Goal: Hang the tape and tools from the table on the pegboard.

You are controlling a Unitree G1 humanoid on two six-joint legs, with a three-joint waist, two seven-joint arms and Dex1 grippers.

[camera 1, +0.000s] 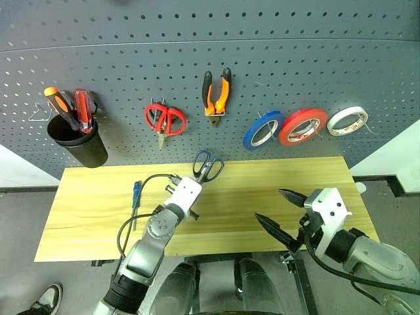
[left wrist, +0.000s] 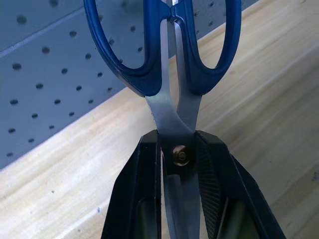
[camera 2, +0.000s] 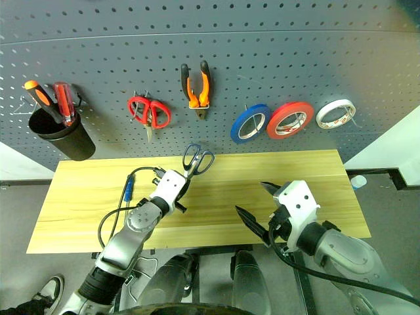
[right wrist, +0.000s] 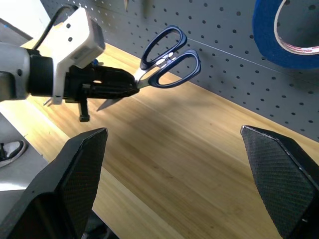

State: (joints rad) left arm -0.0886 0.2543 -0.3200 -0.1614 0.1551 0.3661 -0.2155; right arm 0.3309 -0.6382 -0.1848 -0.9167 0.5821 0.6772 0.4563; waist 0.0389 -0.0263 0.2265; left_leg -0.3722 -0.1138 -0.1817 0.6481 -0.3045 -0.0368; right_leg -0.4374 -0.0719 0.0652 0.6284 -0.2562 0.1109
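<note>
Clamped at the pivot in the left hand: blue-handled scissors, held above the worktop. Right hand spread wide, empty. Next, probably: loops onto a free pegboard hook, not clearly made out.

The table stood against the pegboard. Along the board, left to right, hung a cup holding two screwdrivers, a pair of scissors, the pliers and three tape rolls. Above the table's middle, another pair of scissors was raised near the board. A small screwdriver lay on the table to their left.
</note>
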